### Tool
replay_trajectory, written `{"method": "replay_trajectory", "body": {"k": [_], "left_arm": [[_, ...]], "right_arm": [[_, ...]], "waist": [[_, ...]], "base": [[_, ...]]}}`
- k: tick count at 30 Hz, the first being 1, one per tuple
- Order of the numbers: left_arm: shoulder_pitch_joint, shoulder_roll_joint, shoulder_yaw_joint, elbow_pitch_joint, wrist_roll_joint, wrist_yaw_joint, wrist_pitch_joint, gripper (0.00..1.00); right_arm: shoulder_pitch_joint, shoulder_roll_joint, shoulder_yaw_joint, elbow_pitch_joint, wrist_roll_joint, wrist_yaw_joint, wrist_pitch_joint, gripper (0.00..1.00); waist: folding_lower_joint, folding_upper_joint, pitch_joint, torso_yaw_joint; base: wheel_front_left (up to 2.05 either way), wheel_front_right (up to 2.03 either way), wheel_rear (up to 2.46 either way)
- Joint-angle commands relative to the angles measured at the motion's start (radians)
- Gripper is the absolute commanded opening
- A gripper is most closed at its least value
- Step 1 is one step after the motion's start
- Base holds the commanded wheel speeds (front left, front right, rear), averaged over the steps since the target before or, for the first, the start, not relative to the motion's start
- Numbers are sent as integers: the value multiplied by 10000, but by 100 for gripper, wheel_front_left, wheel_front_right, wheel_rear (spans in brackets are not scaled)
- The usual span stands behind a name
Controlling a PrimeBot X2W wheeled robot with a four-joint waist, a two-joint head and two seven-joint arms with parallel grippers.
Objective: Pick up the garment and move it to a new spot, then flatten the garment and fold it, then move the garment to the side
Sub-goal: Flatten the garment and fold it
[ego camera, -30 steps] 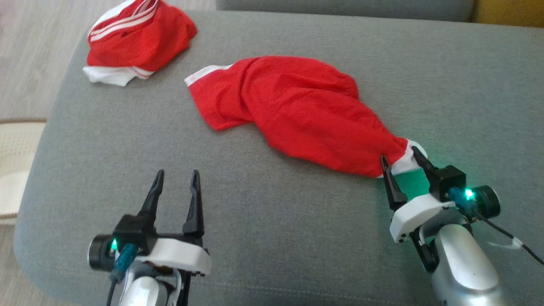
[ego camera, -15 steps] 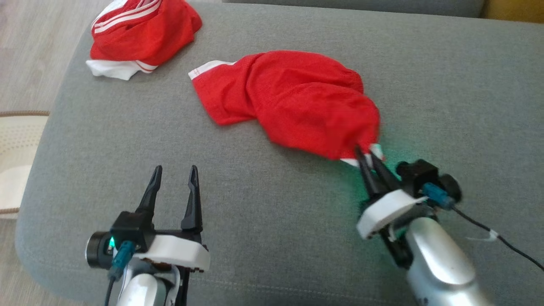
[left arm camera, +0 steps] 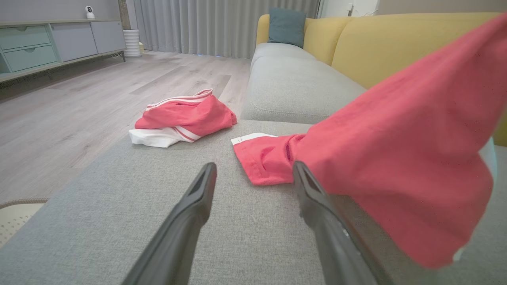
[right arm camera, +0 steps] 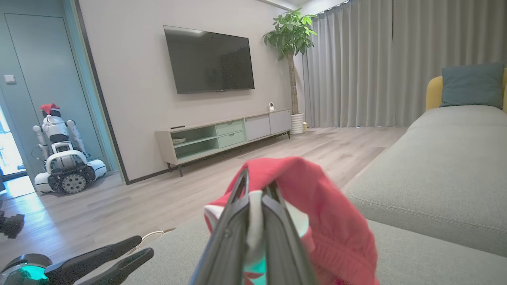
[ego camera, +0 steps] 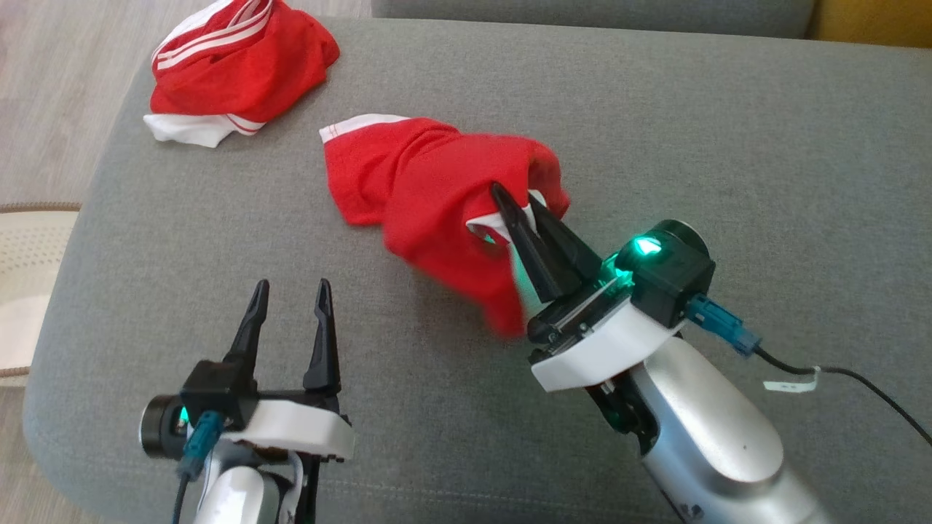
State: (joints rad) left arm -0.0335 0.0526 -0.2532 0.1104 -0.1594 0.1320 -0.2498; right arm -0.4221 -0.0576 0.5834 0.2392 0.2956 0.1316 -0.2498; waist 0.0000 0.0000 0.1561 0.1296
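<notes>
Red garment [ego camera: 437, 196]: soft matt cloth. Sofa [ego camera: 728, 145]: grey coarse-woven fabric. Floor [left arm camera: 59, 114]: pale smooth wood.

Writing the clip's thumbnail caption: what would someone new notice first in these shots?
The red garment bunched mid-cushion on the grey sofa, one end raised in the shut right gripper. Next, a second red-and-white garment crumpled at the cushion's far left corner, and the left gripper open and empty at near left.

Garment [ego camera: 429, 189] at middle of cushion [ego camera: 728, 145]: far end lying on it, near end raised, pinched between jaws of right gripper [ego camera: 515, 195]. Second garment [ego camera: 233, 73] at far-left corner, apart from first. Left gripper [ego camera: 290, 291] over near-left part, left of right gripper.
</notes>
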Motion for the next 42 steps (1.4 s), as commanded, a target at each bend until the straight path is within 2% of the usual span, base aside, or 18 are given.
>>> {"method": "replay_trajectory", "body": {"k": [1,7,12,13,14,15,16,17,23,26,30,34,39,42], "left_arm": [[-437,-24,325,-395,115,16,-120,100],[-529,-24,240,-429,49,36,-120,100],[-582,-24,249,-420,36,65,-120,100],[-584,-24,261,-422,38,70,-120,100],[-585,-24,273,-423,41,74,-120,100],[-588,-24,283,-424,43,81,-120,100],[-588,-24,289,-424,44,89,-120,100],[-587,-24,297,-422,44,97,-120,100],[-568,-24,367,-413,74,90,-120,100],[-551,-24,410,-462,109,73,-120,100],[-560,-24,394,-487,115,53,-120,100],[-627,-24,329,-513,105,24,-120,100],[-714,-24,347,-488,99,22,-120,100],[-780,-24,341,-481,93,12,-120,100]], "right_arm": [[-284,74,133,-318,96,-9,-47,0],[-375,74,326,1124,-341,-9,631,0],[-278,74,907,2038,-169,-9,571,0],[-247,74,1003,2169,-155,-9,544,13],[-207,74,1084,2289,-127,-9,520,36],[-164,74,1151,2375,-78,-9,482,62],[-123,74,1203,2415,-26,-9,423,95],[-82,74,1248,2409,33,-9,339,100],[268,74,996,1998,386,-9,32,100],[566,74,177,1383,251,-9,-63,100],[980,56,-511,1313,-369,-9,53,100],[1314,-46,-312,1565,-730,-9,439,100],[1435,-31,290,2106,-328,-9,735,100],[1169,-6,275,2601,-136,-9,593,100]], "waist": [[0,0,33,23],[0,0,247,141],[0,0,360,184],[0,0,375,174],[0,0,390,158],[0,0,397,135],[0,0,395,106],[0,0,394,73],[0,0,343,-143],[0,0,341,-304],[0,0,388,-373],[0,0,512,-308],[0,0,636,-177],[0,0,681,-53]], "base": [[0,0,0],[0,0,0],[0,0,0],[0,0,0],[0,0,0],[0,0,0],[0,0,0],[0,0,0],[0,0,0],[0,0,0],[0,0,0],[0,0,0],[0,0,0],[0,0,0]]}}
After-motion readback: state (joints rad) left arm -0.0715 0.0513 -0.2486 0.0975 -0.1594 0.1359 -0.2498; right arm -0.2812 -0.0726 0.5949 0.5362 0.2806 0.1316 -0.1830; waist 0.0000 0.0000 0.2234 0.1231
